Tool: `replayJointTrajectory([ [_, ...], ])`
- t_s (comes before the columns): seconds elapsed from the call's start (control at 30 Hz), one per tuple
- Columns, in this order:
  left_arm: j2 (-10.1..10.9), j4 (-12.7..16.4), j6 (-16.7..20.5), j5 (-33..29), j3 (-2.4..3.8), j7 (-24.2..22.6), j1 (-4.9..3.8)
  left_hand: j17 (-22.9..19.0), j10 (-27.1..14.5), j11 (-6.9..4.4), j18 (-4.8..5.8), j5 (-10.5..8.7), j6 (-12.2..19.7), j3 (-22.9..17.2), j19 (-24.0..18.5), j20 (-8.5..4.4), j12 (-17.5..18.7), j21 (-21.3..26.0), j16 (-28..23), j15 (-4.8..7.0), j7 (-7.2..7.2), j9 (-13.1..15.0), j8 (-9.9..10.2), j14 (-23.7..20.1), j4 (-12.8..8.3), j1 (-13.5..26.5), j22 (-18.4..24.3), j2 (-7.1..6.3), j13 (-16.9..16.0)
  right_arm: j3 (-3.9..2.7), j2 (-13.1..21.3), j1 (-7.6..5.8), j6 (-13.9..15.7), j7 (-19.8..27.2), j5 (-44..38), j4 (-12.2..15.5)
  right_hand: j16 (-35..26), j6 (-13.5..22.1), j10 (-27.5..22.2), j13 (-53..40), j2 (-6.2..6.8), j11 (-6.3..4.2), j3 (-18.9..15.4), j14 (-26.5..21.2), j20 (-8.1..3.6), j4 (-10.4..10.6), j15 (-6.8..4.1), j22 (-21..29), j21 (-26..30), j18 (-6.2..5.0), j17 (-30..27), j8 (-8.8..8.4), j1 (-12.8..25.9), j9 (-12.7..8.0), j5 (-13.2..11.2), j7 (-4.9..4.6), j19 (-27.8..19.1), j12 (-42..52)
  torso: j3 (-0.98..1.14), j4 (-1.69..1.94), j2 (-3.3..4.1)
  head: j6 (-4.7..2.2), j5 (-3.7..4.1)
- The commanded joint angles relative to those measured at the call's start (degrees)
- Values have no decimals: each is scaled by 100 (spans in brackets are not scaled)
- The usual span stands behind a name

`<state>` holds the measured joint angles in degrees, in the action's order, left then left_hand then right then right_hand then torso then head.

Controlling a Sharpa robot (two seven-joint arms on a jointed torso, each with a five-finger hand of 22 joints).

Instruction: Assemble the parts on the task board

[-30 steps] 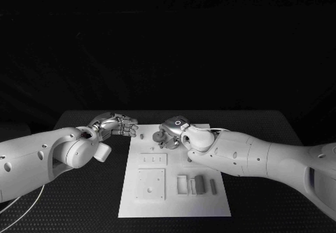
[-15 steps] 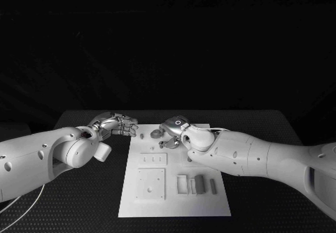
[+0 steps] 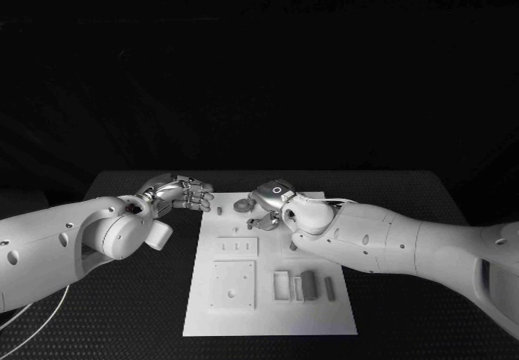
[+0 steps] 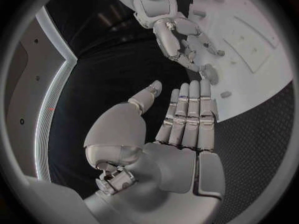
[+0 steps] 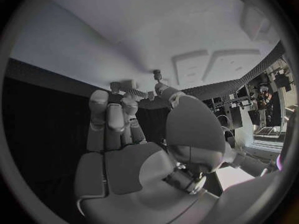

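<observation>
While your right hand (image 3: 271,204) hovers over the far end of the task board (image 3: 271,315), its thumb and fingers are apart, with nothing between them. Your left hand (image 3: 178,193) sits just off the board's far left corner, fingers (image 4: 190,109) straight, together, empty. More parts (image 3: 308,283) lie nearer you, so a sweeping forearm could knock them.

A black table (image 3: 411,225) carries the white task board (image 3: 271,315).
</observation>
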<state>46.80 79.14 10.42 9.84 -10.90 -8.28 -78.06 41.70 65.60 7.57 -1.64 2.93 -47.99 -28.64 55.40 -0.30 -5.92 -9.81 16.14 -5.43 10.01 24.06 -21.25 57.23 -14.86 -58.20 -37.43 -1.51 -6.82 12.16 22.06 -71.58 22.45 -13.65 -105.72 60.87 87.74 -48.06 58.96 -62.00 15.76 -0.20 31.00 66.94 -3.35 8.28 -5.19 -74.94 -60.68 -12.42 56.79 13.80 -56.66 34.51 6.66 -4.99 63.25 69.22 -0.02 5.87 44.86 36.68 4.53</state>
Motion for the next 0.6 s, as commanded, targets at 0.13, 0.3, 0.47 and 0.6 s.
replayJointTrajectory([
  [0.13, 4, 13, -73, 10, 3, -47, -2, 11, 20, 31, -69, -4, 23, -7, 19, 39, 24, 21, -31, -37, 4, -9, 12, 18, 26, -3, -11, -55, 3, 2, 60, 2, 26, 15, -14, 55, -19, -836, -133, 15, -113, 54, -22, 20, -22, -164, -32, -104, 1, -258, 14, 45, -212, 17, 18, -161, 13, 29, 2, -6, 1, 0, 4],
  [0.3, 10, 21, -78, 10, 3, -45, -2, 13, 20, 31, -69, -3, 23, -7, 19, 39, 25, 21, -32, -37, 4, -10, 11, 18, 26, -3, -11, -56, 3, 2, 106, 2, 18, 19, -10, 117, -19, -839, -133, 16, -120, 54, -30, 25, -20, -170, -32, -104, 1, -258, 22, 47, -213, 18, 17, -161, 12, 29, 2, -4, 1, 5, 11],
  [0.47, 17, 19, -73, 10, 3, -45, -2, 14, 21, 31, -69, -3, 23, -7, 20, 39, 26, 22, -34, -37, 4, -10, 11, 19, 26, -3, -12, -56, 2, 1, 164, 1, 13, 21, -9, 223, -19, -847, -131, 18, -128, 53, -38, 27, -17, -173, -31, -104, 0, -258, 23, 51, -211, 20, 18, -159, 11, 29, 3, -2, 0, 5, 15],
  [0.6, 20, 23, -81, 10, 3, -44, -2, 15, 22, 31, -69, -4, 23, -7, 20, 39, 27, 23, -34, -37, 4, -10, 10, 19, 26, -4, -13, -56, 2, 0, 208, 1, 6, 19, -9, 291, -19, -851, -130, 19, -132, 52, -41, 29, -16, -177, -32, -104, 0, -258, 26, 53, -213, 20, 18, -158, 11, 29, 1, 0, 0, 12, 18],
])
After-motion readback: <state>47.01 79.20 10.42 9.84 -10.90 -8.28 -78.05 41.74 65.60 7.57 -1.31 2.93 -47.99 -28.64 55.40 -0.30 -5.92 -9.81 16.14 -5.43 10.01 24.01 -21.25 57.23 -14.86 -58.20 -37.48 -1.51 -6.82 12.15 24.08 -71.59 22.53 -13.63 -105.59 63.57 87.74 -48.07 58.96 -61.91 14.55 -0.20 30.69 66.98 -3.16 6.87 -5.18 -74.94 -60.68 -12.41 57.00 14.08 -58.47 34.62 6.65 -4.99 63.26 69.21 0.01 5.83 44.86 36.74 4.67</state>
